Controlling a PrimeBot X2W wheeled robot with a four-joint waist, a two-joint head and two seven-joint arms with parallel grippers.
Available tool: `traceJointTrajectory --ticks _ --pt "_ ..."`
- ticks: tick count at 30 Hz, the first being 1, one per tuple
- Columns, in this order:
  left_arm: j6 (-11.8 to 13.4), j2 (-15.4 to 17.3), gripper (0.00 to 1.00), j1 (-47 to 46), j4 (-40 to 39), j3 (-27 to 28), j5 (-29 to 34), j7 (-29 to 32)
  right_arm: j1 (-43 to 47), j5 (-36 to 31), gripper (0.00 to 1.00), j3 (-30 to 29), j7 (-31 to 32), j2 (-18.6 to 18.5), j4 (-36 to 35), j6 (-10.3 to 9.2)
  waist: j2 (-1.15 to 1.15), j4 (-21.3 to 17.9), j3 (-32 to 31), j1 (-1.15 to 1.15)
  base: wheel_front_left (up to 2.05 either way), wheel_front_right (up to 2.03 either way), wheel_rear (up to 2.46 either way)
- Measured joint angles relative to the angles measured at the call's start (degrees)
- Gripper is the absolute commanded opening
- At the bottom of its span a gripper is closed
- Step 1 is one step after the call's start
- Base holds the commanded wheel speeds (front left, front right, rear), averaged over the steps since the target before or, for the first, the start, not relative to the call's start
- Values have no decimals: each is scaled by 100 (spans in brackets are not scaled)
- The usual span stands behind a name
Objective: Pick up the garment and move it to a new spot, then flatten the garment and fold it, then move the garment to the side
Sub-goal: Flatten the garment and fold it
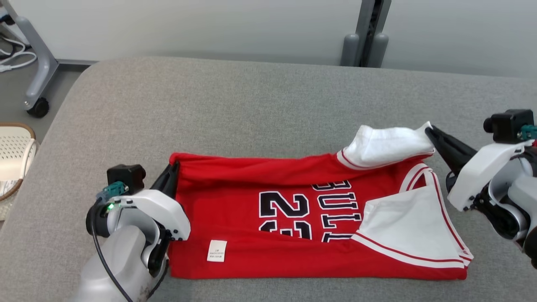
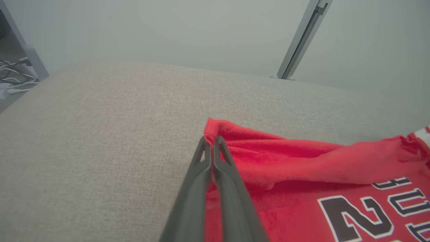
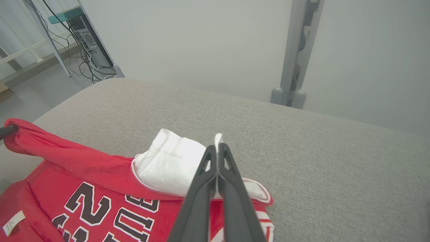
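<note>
A red basketball jersey [image 1: 268, 209] with black numbers, white trim and a white lining lies on the grey cushioned surface [image 1: 251, 105], its far edge lifted and folded toward me. My left gripper [image 1: 173, 170] is shut on the jersey's red far-left corner [image 2: 211, 129], held just above the surface. My right gripper [image 1: 428, 132] is shut on the white far-right corner [image 3: 218, 139], where the lining [image 3: 169, 164] shows turned out. A small white label [image 1: 217, 251] sits near the jersey's front hem.
A white perforated basket [image 1: 14, 155] stands on the floor at the left. A grey wheeled stand [image 1: 37, 67] is at the back left, a grey post [image 1: 365, 37] behind the surface. Cables and a computer [image 3: 87, 33] sit by the wall.
</note>
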Motion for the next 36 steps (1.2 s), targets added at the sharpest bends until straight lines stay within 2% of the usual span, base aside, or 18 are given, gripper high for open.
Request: traceJointTrajectory --ticks 10,22,36 --pt "-41 48 0 582 -315 -9 -278 420 503 -35 0 3 43 -166 -359 0 0 -60 -326 0 0 0 0" --pt "169 213 0 1176 -1062 148 -622 772 962 -158 0 -99 138 -347 -643 0 0 -87 -434 0 0 0 0" --pt "554 683 0 1788 -2112 -13 -601 1404 1426 -313 0 -500 568 -610 -912 0 0 -126 -513 0 0 0 0"
